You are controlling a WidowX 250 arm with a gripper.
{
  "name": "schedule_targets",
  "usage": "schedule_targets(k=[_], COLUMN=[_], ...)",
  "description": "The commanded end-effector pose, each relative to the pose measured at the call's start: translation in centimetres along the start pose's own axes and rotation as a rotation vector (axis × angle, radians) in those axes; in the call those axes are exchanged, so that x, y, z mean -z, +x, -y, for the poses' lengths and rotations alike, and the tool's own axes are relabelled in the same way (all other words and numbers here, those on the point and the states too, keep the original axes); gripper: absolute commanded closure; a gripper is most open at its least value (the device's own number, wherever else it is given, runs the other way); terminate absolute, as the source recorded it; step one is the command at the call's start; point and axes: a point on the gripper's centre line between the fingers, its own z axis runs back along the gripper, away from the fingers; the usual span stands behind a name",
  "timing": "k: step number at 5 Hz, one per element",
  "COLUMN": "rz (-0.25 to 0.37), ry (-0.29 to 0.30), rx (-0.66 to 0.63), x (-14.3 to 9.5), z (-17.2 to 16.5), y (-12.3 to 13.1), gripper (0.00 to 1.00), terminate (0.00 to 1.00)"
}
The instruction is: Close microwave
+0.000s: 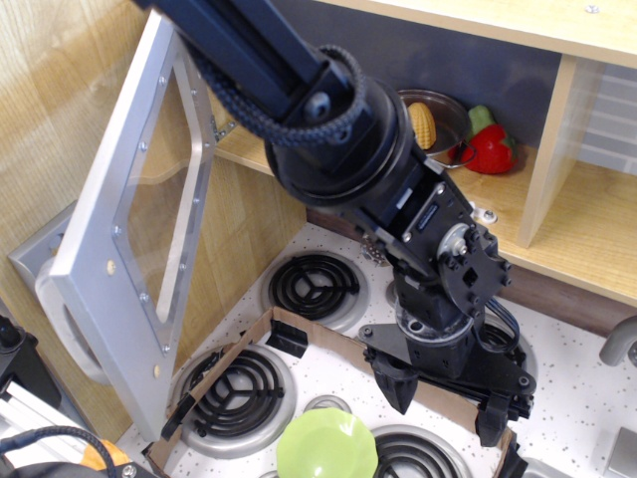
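Note:
The microwave is a wooden compartment at the back, and it stands open. Its silver-grey door with a clear window is swung wide out to the left and stands on edge over the stove. A chunky grey handle shows behind the door's lower left edge. My gripper points down over the stove, to the right of the door and apart from it. It is open and empty. My black arm crosses in front of the compartment's left part.
Inside the compartment sit a metal pot with a corn cob and a red pepper. Below are black stove burners, a cardboard frame and a green bowl. A grey tap is at the right.

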Motion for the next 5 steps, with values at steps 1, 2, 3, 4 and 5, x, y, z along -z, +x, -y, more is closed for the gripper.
schedule_targets(k=[1,2,3,4,5], rz=[0.000,0.038,0.028,0.053,0.015], ry=[0.000,0.034,0.113,0.182,0.285], rx=[0.000,0.133,0.177,0.231,0.314], x=[0.0,-2.2,-4.9,-7.6,-11.3], z=[0.0,-1.1,-2.2,-3.8,-6.2], y=[0.0,0.4,0.8,0.7,1.2], gripper=[0.00,0.00,0.00,0.00,0.00], terminate=[0.00,0.00,0.00,0.00,0.00])
